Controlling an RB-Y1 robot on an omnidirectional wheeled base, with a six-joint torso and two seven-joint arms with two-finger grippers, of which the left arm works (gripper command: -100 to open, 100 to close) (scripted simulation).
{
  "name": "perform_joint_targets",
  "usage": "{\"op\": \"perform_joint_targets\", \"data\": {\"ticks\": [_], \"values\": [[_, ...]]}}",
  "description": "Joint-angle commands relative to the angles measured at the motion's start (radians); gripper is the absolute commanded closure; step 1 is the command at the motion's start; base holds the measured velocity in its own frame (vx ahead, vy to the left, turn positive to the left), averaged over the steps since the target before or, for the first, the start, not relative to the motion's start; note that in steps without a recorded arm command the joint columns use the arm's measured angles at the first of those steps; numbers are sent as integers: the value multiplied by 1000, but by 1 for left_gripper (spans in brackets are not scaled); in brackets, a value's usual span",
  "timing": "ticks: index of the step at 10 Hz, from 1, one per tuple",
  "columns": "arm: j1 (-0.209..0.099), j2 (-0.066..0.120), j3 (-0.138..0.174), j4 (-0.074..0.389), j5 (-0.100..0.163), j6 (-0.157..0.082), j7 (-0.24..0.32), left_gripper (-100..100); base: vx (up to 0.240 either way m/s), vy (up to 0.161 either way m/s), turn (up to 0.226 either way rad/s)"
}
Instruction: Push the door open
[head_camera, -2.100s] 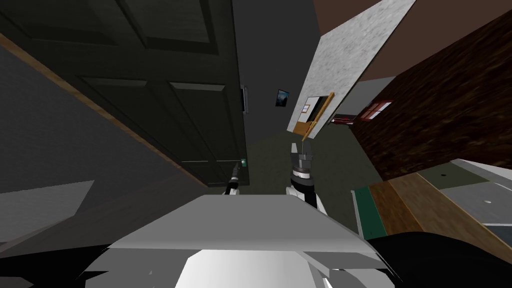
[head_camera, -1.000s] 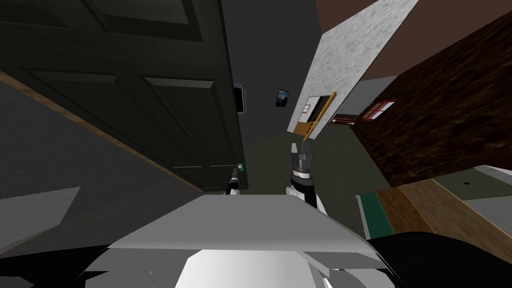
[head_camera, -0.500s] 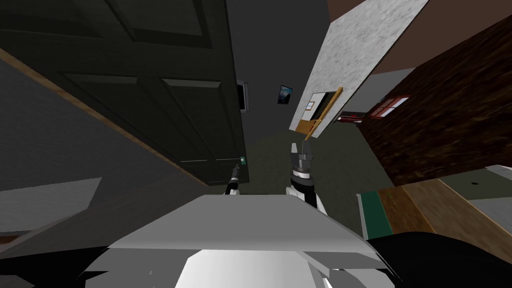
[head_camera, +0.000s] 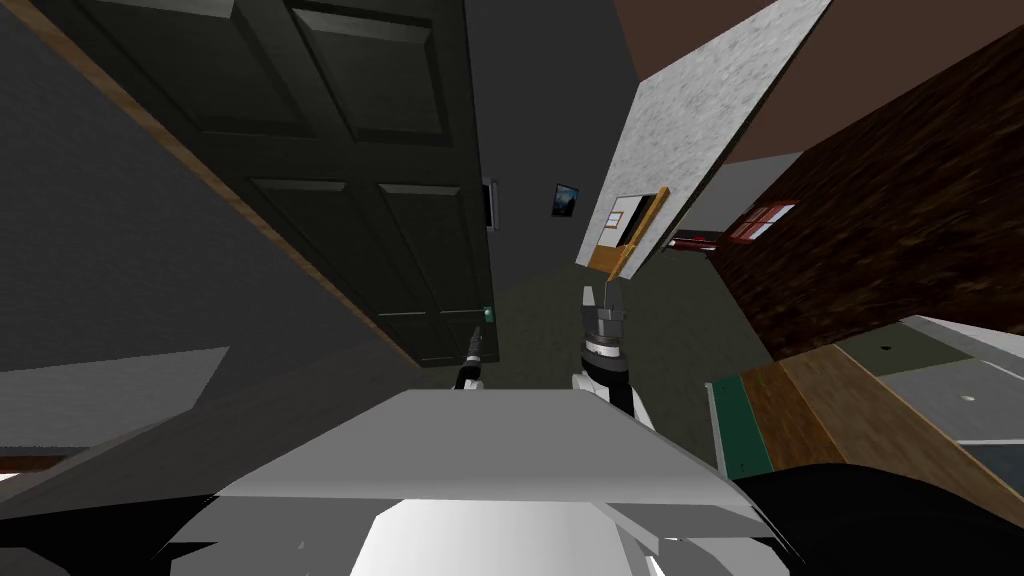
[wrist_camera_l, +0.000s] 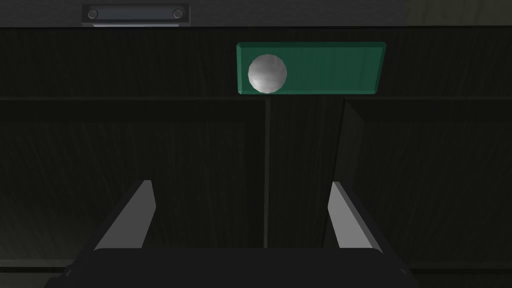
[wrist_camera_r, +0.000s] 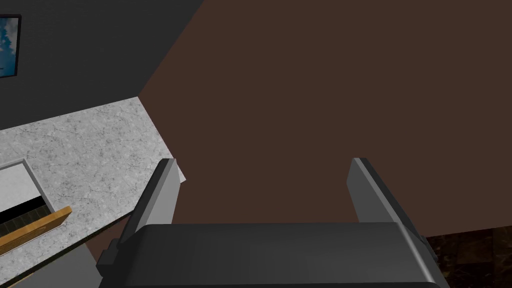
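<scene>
A dark panelled door (head_camera: 400, 230) stands ajar at my left front, its free edge towards the middle of the head view. Near that edge it carries a green plate (wrist_camera_l: 325, 68) with a round silver knob (wrist_camera_l: 267, 73). My left gripper (wrist_camera_l: 241, 183) is open and points straight at the door's face just below the plate, close to it; in the head view the left gripper (head_camera: 475, 338) sits at the door's lower edge beside the green plate (head_camera: 487, 314). My right gripper (head_camera: 601, 297) is held out in front of my chest, open and empty.
A dark wall with wooden trim (head_camera: 150, 250) runs along my left. Past the door's edge, dark floor (head_camera: 560, 320) leads to a white marbled wall (head_camera: 690, 120) with a doorway. A dark brick wall (head_camera: 880, 220) and a wood-edged surface (head_camera: 830, 400) stand on my right.
The head view has shifted only a little; the door panels now sit further right and lower. My left gripper stays by the green plate. The right arm keeps its pose.
</scene>
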Motion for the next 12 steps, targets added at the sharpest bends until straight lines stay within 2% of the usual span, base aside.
{"op": "perform_joint_targets", "data": {"ticks": [1, 4, 6, 8, 9, 10, 12], "values": [[1, 18, 1, 2, 1, -6, 1, -100, 175, 26, -20], [3, 44, 3, 9, 4, -22, 6, -100, 227, 11, -31], [4, 36, 5, 14, 7, -33, 10, -100, 246, -53, -45], [5, 3, 7, 19, 10, -44, 14, -100, 224, -18, -35], [13, 17, 7, 0, 9, -31, 10, -100, 92, -7, 14], [13, 17, 7, 0, 9, -31, 10, 100, -21, -2, -9], [13, 17, 7, 0, 9, -31, 10, 100, -29, 3, -9]]}}
